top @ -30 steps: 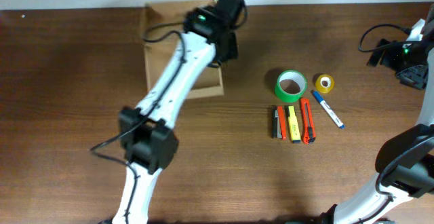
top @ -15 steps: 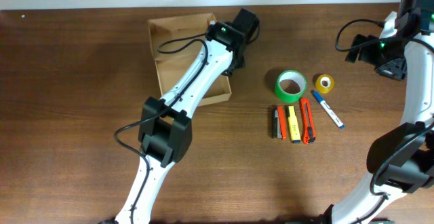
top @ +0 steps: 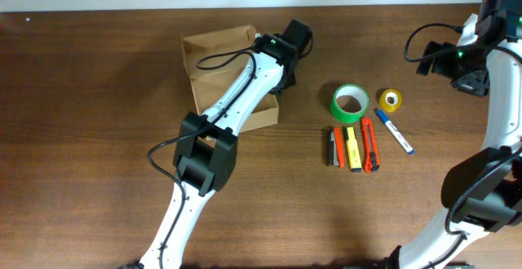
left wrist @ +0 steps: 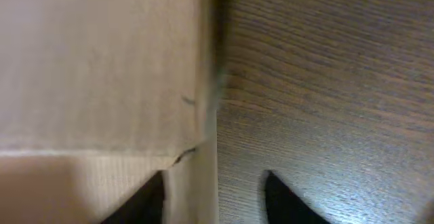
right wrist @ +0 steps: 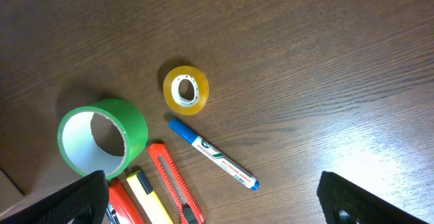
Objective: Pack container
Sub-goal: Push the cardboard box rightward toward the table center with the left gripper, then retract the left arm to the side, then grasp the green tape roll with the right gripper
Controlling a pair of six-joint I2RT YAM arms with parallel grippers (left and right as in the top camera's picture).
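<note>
Between the tips of the left pincer (left wrist: 213, 187) stands a wall of the cardboard box (left wrist: 102, 61), grip impossible to tell; the box is to the left of the green tape (top: 335, 106).

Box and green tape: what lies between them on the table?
Nothing: only bare table lies between the box and the green tape. The overhead view shows this.
</note>
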